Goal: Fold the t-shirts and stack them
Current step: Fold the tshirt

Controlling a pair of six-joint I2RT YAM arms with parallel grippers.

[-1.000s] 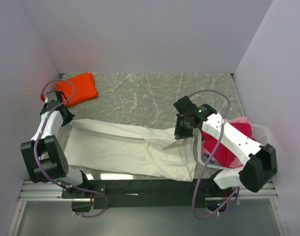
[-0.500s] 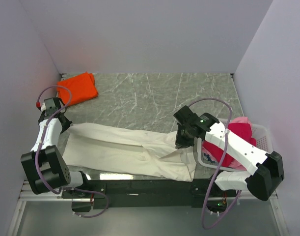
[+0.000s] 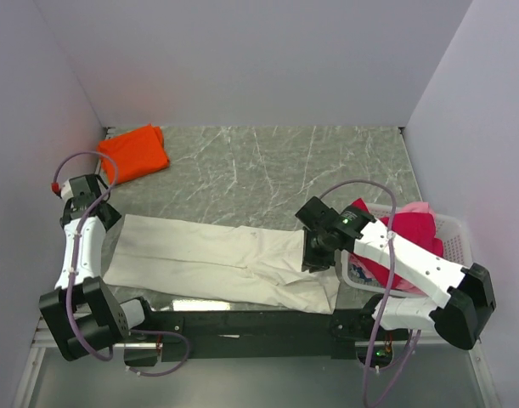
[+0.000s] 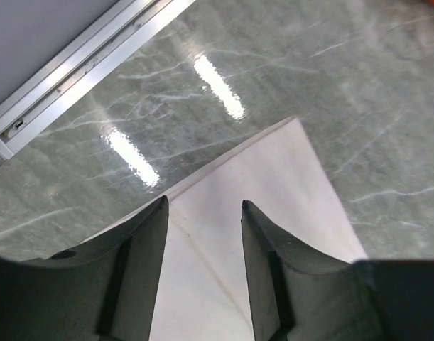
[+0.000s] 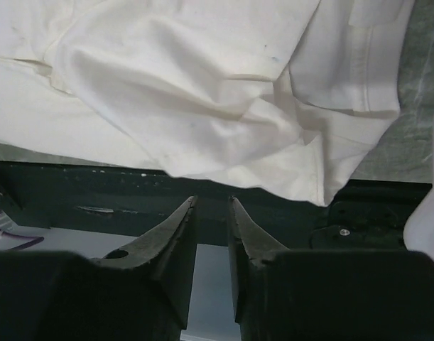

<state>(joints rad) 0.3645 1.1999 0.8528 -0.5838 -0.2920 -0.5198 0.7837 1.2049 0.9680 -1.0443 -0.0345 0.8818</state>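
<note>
T-shirts number at least five. One cream t-shirt (image 3: 217,259) lies flat along the near edge of the table (image 3: 259,161). One orange t-shirt (image 3: 136,153) sits folded far left. Crimson, pink and blue-patterned t-shirts fill the single basket (image 3: 450,229) on the right. The left gripper (image 4: 202,206) stands apart over the cream corner. The right gripper (image 5: 212,200) is slightly apart, holding nothing.

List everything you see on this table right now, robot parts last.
table: one, grey-green marble
basket: one, white lattice, right edge
cream t-shirt: one, off-white, spread along the near edge
orange t-shirt: one, bright orange, folded, far left corner
red t-shirts: count unclear, crimson, piled in basket
pink t-shirt: count unclear, pale pink, in basket
blue-patterned t-shirt: count unclear, in basket
left end effector: one, black, open, over cream t-shirt's left corner
right end effector: one, black, open, by its right end
</note>
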